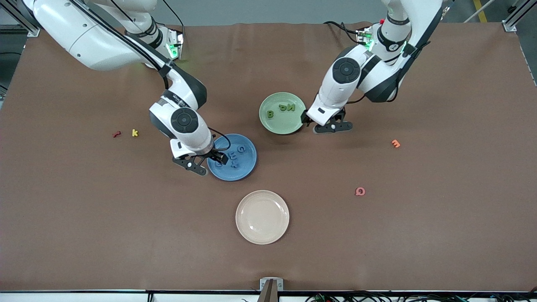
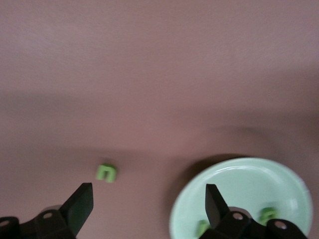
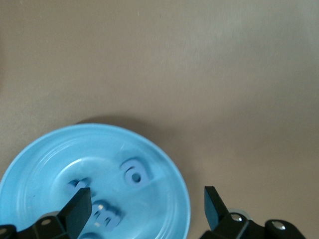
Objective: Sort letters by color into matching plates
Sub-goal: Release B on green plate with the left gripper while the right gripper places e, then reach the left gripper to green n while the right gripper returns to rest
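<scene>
- The right pincer [image 1: 208, 162] hangs over the 8 o'clock rim of the blue plate [image 1: 247, 167], as the front view shows it. Its jaws are spread wide and hold nothing.
- The left pincer [image 1: 331, 126] hovers at the 4 o'clock edge of the green plate [image 1: 272, 126], also wide open and empty.
- Blue letters [image 3: 134, 174] lie in the blue plate, and three green letters [image 1: 270, 113] lie in the green one.
- One loose green letter [image 2: 106, 172] rests on the bare tabletop [image 1: 377, 230] near the green plate, apart from its rim. The front view hides it under the left arm.
- Risk: that letter is small and chunky, probably hard plastic. An off-centre closure could pinch a corner and squirt it sideways across the smooth brown covering.
- Risk: the left pincer's fingers are close to the green rim. A careless descent could clip the shallow, glossy plate, tipping or sliding it and scattering the letters inside.
- Risk: the right pincer, lifting away, could snag the blue plate's raised lip in the same way.
- Risk: the red [image 1: 116, 134], yellow [image 1: 134, 133], orange [image 1: 395, 143] and pink [image 1: 360, 191] letters and the cream plate [image 1: 262, 235] are distractors. Taking one would spoil the sort.
</scene>
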You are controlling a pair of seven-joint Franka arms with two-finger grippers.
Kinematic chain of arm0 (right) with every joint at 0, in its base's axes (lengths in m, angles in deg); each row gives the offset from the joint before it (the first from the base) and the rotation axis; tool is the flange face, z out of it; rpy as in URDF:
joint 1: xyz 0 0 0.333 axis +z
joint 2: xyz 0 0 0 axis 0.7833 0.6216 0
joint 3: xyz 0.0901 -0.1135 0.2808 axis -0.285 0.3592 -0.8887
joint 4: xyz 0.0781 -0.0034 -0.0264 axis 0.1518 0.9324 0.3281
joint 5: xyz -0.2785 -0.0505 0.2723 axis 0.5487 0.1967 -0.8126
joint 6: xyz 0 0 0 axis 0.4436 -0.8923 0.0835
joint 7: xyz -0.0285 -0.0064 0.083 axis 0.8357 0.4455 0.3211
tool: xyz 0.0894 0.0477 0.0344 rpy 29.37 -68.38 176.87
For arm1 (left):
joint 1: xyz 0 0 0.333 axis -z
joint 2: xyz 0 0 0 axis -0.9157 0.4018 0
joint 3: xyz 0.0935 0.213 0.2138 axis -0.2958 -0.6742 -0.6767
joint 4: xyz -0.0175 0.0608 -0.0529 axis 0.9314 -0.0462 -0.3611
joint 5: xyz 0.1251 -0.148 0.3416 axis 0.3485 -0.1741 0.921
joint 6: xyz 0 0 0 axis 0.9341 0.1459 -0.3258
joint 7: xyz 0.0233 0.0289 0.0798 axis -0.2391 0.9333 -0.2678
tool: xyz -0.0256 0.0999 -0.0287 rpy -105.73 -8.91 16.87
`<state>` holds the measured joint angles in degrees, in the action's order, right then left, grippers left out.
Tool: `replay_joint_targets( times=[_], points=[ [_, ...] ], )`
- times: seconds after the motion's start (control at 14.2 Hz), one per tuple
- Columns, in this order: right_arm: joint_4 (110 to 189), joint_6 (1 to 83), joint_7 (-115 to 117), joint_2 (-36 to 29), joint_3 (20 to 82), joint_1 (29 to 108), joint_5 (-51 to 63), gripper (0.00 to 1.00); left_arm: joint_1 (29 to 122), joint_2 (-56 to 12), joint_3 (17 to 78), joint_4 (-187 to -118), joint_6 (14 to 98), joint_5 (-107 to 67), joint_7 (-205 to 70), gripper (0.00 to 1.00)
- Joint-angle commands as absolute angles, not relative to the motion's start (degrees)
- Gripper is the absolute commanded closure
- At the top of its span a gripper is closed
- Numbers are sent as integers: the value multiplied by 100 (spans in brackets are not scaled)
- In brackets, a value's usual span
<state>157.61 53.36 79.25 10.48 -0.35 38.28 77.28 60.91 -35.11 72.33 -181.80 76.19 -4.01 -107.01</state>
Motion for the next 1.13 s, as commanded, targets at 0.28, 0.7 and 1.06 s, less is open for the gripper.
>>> replay_joint_targets(
  times=[0.28, 0.7, 1.06],
  points=[
    [16025, 5043, 4721, -372, 1087, 3794, 5633, 0, 5647, -4188, 7253, -19082, 7880, -761, -9501, 1],
    [15920, 3945, 1794, -1391, 3659, 5074, 4287, 0, 5646, -4048, 7244, -19697, 8952, -761, -9359, 2],
    [15386, 2786, 481, -1894, 5306, 5832, 4259, 0, 5752, -3565, 7253, -19820, 9366, -752, -9447, 5]
  ],
)
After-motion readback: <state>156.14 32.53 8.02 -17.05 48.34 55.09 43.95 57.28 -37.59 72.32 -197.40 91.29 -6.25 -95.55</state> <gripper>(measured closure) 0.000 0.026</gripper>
